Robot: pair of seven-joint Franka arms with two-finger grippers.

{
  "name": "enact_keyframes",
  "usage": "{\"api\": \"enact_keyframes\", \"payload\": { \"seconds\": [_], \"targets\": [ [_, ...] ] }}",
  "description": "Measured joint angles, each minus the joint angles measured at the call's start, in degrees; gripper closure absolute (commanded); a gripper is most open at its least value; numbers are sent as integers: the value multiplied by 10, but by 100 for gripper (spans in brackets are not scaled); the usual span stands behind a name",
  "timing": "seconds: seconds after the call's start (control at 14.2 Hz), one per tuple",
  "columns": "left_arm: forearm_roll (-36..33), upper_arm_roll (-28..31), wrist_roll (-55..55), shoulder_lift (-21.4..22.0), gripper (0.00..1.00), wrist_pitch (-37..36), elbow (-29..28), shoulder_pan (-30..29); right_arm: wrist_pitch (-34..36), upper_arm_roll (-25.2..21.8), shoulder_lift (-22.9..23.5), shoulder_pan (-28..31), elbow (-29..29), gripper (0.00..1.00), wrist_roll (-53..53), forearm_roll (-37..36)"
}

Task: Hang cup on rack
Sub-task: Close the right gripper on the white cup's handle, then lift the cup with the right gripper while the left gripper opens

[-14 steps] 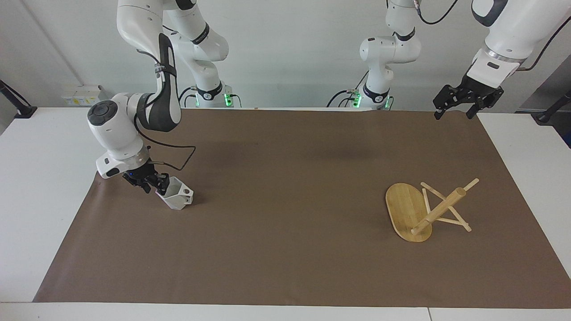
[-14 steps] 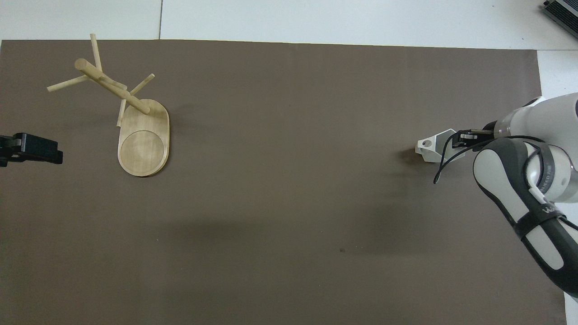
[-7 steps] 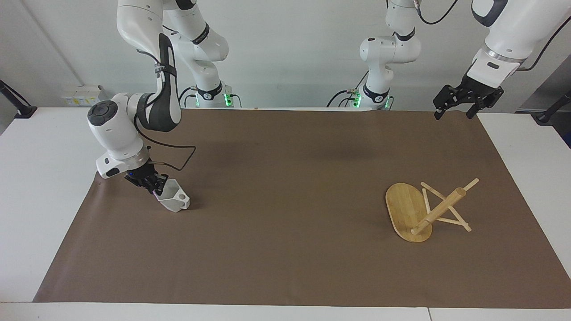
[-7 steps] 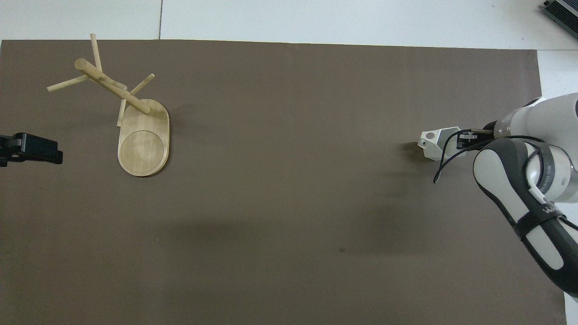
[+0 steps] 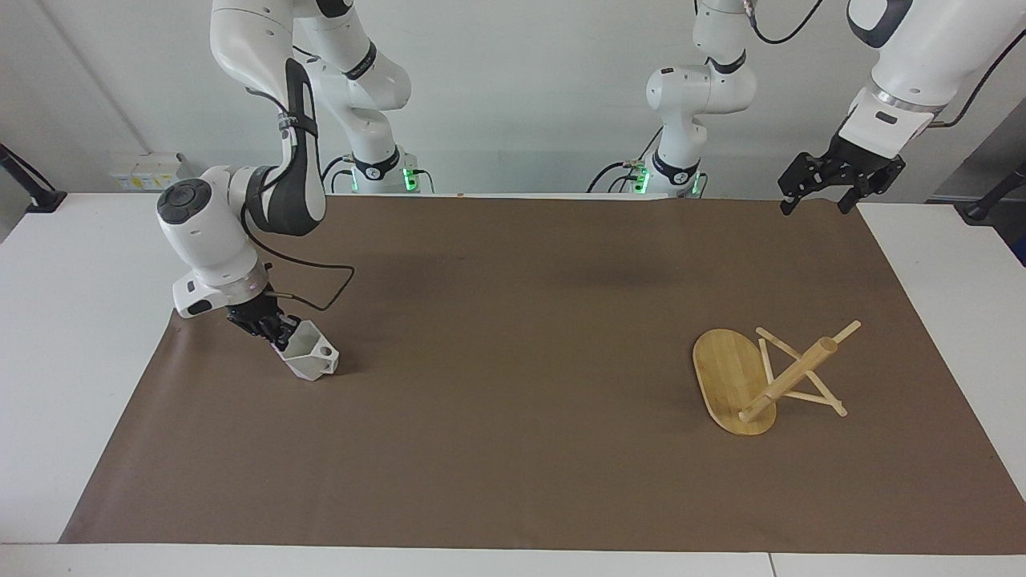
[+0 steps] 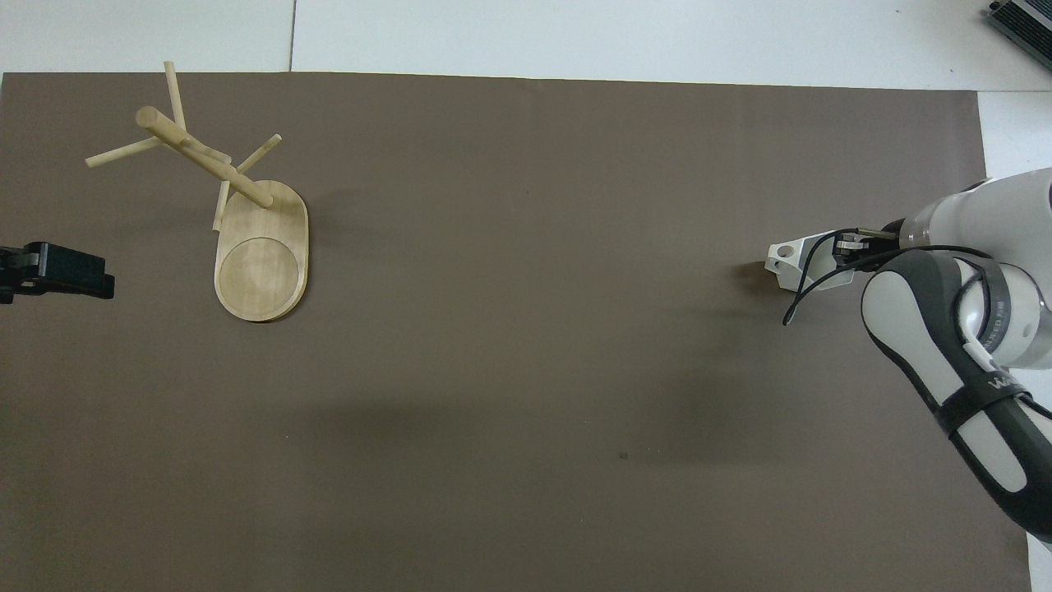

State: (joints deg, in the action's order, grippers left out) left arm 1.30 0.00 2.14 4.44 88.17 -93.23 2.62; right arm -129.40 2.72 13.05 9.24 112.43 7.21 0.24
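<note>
Facing view: right gripper low over the brown mat, jaws pinching the rim wall of the cup at the right arm's end of the worktop.
Cup state: tilted, mouth turned toward the gripper, blocky handle with its round hole pointing toward the worktop's middle; the underside looks to be touching or just off the mat, cannot tell which.
Overhead check: cup partly under the right gripper; handle hole shows clear of the jaws.
Left gripper: up in the air over the mat corner at the left arm's end, jaws spread, waiting.
Rack: near the left arm's end, well apart from the cup, farther from the robots than the cup; oval base flat on the mat, pole and pegs read as leaning only because of the camera angle.
Step in hand: securing the grasp, lift comes next (judgement).
Do it well: rise straight before travelling so the cup does not drag; the grip is on a thin wall, so go slow to avoid it pivoting.
Carry tip: keep the handle hole leading toward a free peg; line it up along the peg axis.
Risk: a knock on the pole could shift the light rack.
</note>
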Motion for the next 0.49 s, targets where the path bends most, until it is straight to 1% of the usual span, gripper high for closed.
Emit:
{"api": "enact_keyframes", "payload": {
  "seconds": [0.28, 0.49],
  "targets": [
    [0, 0, 0, 0, 0, 0, 0, 0, 0, 0, 0, 0, -2, 100, 0, 0],
    [0, 0, 0, 0, 0, 0, 0, 0, 12, 0, -1, 0, -16, 100, 0, 0]
  ]
}}
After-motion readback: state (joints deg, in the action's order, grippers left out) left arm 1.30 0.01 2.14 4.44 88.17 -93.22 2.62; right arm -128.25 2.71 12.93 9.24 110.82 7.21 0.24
